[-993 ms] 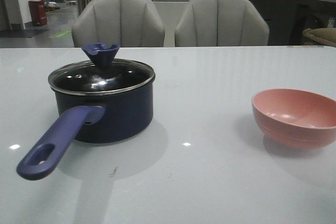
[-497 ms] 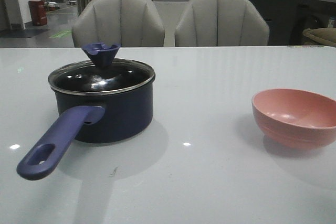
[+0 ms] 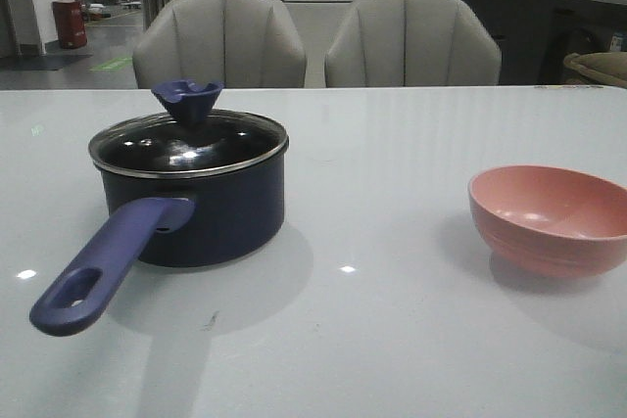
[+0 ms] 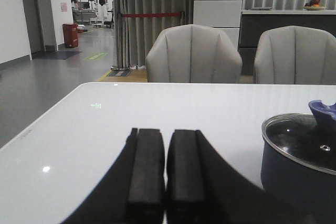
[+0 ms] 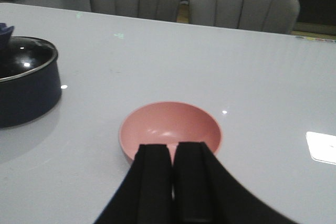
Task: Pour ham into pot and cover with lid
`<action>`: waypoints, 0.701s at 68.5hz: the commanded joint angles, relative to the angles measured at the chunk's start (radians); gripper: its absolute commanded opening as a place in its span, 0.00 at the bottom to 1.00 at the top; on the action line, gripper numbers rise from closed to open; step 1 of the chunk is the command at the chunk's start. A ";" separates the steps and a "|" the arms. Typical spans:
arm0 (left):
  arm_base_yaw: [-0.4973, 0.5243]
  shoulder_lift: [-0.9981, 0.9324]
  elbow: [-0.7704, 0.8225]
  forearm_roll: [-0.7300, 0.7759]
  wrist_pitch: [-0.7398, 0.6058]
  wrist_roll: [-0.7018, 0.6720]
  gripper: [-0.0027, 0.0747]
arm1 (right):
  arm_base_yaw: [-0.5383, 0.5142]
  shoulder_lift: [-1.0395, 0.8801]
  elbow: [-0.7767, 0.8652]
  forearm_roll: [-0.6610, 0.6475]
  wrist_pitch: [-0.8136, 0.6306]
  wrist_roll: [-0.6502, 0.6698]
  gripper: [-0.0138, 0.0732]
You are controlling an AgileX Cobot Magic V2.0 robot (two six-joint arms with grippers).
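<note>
navy pot (image 3: 196, 208) on white counter (image 3: 392, 340), left side, handle toward camera. glass lid (image 3: 188, 139) seated on pot rim, blue knob up. pink bowl (image 3: 549, 219) well apart, right side, inside bare. ham not visible. left tool (image 4: 156, 174) pads pressed together, holding nothing. right tool (image 5: 173, 182) same, short of bowl on the near side.

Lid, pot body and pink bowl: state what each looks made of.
The round clear lid looks like glass with a metal rim: it is see-through with bright glints and a silvery edge. The dark navy saucepan body seems to be coated or enamelled metal with a dull sheen. The pink round bowl looks like matte plastic or ceramic; which one is unclear.
</note>
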 commanded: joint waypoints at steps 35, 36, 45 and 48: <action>0.003 -0.018 0.020 -0.009 -0.080 -0.003 0.18 | -0.019 -0.184 0.133 -0.316 -0.220 0.315 0.34; 0.003 -0.018 0.020 -0.009 -0.080 -0.003 0.18 | -0.019 -0.184 0.133 -0.316 -0.221 0.315 0.34; 0.003 -0.018 0.020 -0.009 -0.080 -0.003 0.18 | -0.019 -0.184 0.133 -0.315 -0.221 0.315 0.34; 0.003 -0.018 0.020 -0.009 -0.080 -0.003 0.18 | -0.019 -0.184 0.133 -0.315 -0.221 0.315 0.34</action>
